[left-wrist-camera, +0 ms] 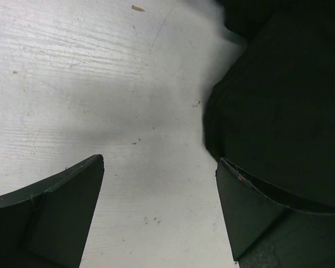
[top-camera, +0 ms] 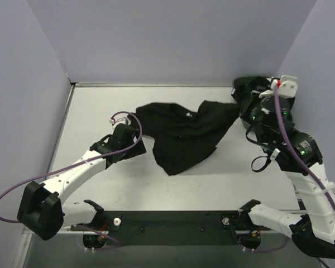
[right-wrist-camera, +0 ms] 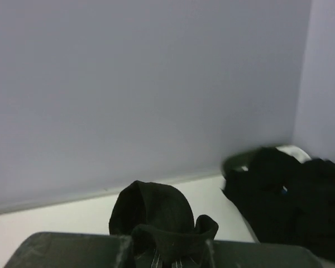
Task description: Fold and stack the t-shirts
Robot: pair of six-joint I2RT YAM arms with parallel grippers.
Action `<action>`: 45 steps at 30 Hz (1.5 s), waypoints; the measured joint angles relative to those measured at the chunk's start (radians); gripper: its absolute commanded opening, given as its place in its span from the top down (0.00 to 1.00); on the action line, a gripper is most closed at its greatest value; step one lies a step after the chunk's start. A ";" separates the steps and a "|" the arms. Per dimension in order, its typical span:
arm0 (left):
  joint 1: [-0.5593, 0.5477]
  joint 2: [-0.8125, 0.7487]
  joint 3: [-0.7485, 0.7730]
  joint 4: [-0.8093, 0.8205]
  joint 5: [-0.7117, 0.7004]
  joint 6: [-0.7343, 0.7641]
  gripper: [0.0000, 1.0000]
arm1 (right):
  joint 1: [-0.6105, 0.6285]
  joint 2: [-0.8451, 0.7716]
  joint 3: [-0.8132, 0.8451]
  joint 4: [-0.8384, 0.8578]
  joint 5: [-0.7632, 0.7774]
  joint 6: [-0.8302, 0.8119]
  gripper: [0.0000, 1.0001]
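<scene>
The right gripper [top-camera: 238,110] is clamped on a fold of a black t-shirt [top-camera: 181,137]. In the right wrist view the gripper [right-wrist-camera: 164,254] has a knot of that t-shirt [right-wrist-camera: 153,215] bulging up from between its closed fingers.

From this pinch the t-shirt stretches leftward across the back middle of the white table [top-camera: 100,106]. Its long axis runs left to right, from the right gripper over to the left gripper [top-camera: 135,129]. A pointed flap droops toward the near edge, so the outline is roughly a triangle. The cloth is crumpled and creased, not laid flat, with a tiny white mark near its upper middle. Neck and sleeves cannot be told apart.

The right arm rises from its base at the near right corner, bends sharply and reaches back to the far right, its wrist camera facing the rear wall.

The left gripper [left-wrist-camera: 159,162] stands wide open and holds nothing, with bare table [left-wrist-camera: 100,84] between its fingers. Its right finger [left-wrist-camera: 251,212] is at the edge of the t-shirt [left-wrist-camera: 279,100]; whether it touches cannot be told. The left arm lies low, stretched diagonally from the near left corner toward the shirt's left end.

In the far right corner sits a black heap [right-wrist-camera: 296,195] of cloth, with a curved dark rim [right-wrist-camera: 237,161] and a sliver of white behind it.
</scene>
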 measured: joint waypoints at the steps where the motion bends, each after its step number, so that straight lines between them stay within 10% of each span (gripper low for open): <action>1: -0.001 0.000 0.000 0.002 0.000 0.000 0.09 | -0.005 -0.022 -0.074 -0.016 0.031 0.010 1.00; 13: -0.005 0.006 0.000 0.005 -0.006 -0.004 0.09 | -0.027 -0.142 -0.581 -0.153 0.169 0.179 0.99; 16: -0.005 0.031 0.006 0.002 -0.016 -0.004 0.09 | -0.025 -0.153 -0.577 -0.149 0.188 0.180 0.37; 17: -0.005 0.048 0.015 -0.003 -0.021 -0.004 0.09 | -0.022 -0.140 -0.568 -0.146 0.188 0.174 0.03; 18: -0.005 0.068 0.029 -0.011 -0.025 -0.006 0.09 | -0.017 -0.124 -0.555 -0.137 0.182 0.167 0.00; 45: 0.245 -0.328 0.027 -0.225 -0.111 -0.065 0.09 | 0.092 1.267 0.544 0.089 -0.703 0.084 0.04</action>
